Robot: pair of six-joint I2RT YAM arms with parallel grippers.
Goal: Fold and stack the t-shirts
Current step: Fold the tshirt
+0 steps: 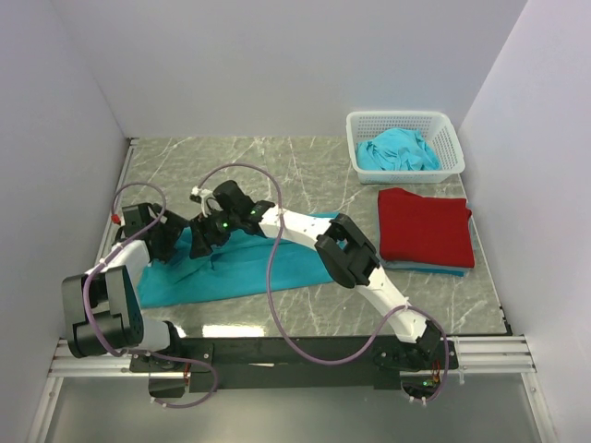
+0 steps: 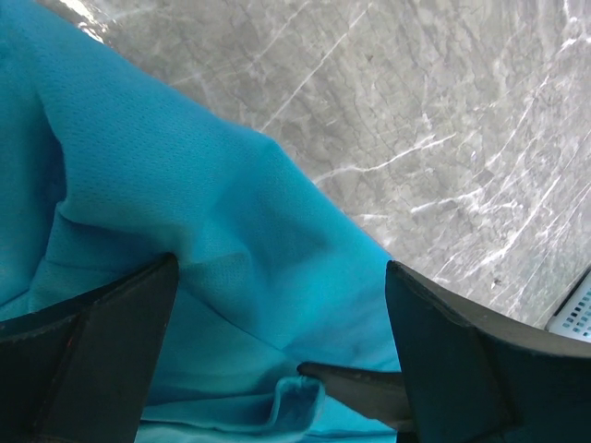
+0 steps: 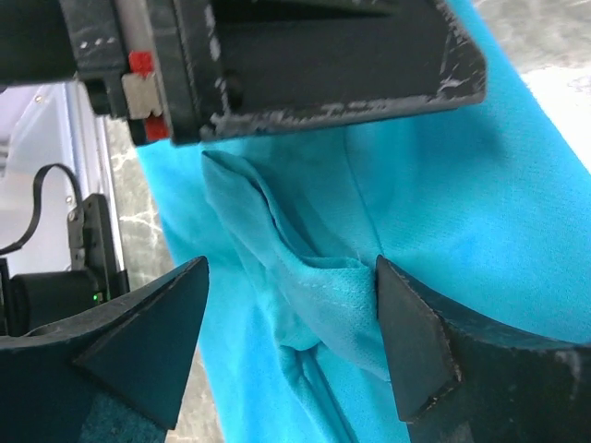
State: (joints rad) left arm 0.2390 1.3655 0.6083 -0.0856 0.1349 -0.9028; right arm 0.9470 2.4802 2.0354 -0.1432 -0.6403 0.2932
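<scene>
A teal t-shirt (image 1: 242,268) lies spread on the marble table near the left. Both grippers hover over its bunched upper left part. My left gripper (image 1: 178,238) is open with teal cloth (image 2: 212,231) between its spread fingers (image 2: 102,360). My right gripper (image 1: 218,224) is open too, and a raised fold with a stitched hem (image 3: 342,295) lies between its fingers (image 3: 429,355). The left gripper's black body (image 3: 305,55) fills the top of the right wrist view. A folded red t-shirt (image 1: 425,227) lies on a folded teal one (image 1: 434,269) at the right.
A white lattice basket (image 1: 443,125) at the back right holds crumpled teal shirts (image 1: 397,150). White walls close in the table on three sides. The right arm (image 1: 351,254) reaches across the middle of the table. Bare marble (image 2: 443,111) lies beyond the shirt.
</scene>
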